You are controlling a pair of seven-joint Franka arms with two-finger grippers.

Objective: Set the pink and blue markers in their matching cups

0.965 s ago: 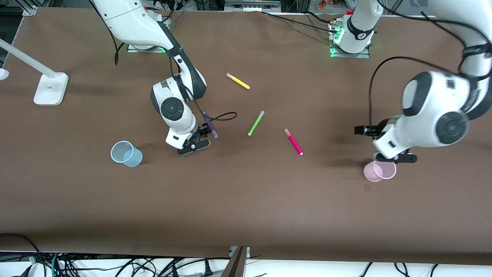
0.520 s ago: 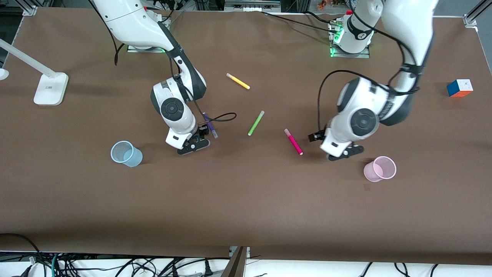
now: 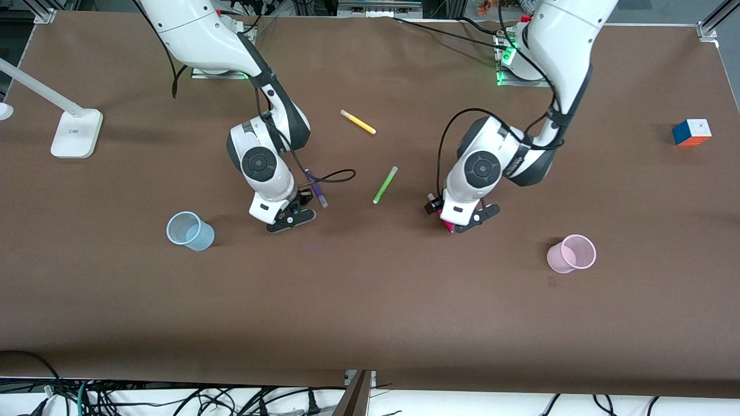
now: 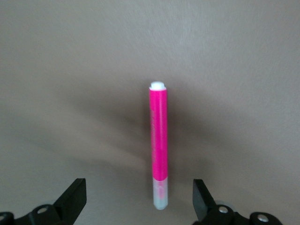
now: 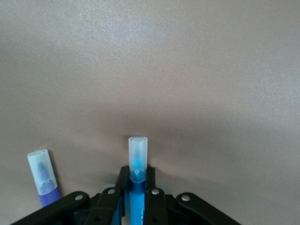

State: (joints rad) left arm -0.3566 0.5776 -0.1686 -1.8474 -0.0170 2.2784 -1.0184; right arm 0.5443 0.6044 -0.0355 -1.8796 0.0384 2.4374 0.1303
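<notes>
My right gripper is low at the table, beside the purple marker, and is shut on the sky-blue marker. Its greyish clear cap sticks out past the fingers. In the front view the blue marker is hidden under the hand. My left gripper is open over the magenta-pink marker, which lies flat on the table. In the left wrist view the pink marker lies between the spread fingers, untouched. The pale blue cup stands toward the right arm's end. The pale pink cup stands toward the left arm's end.
A purple marker lies beside my right gripper and also shows in the right wrist view. A lime-green marker and a yellow marker lie mid-table. A colour cube and a white lamp base sit at the two ends.
My left arm has swung from over the pink cup toward mid-table and now stands over the pink marker. The right arm has not moved.
</notes>
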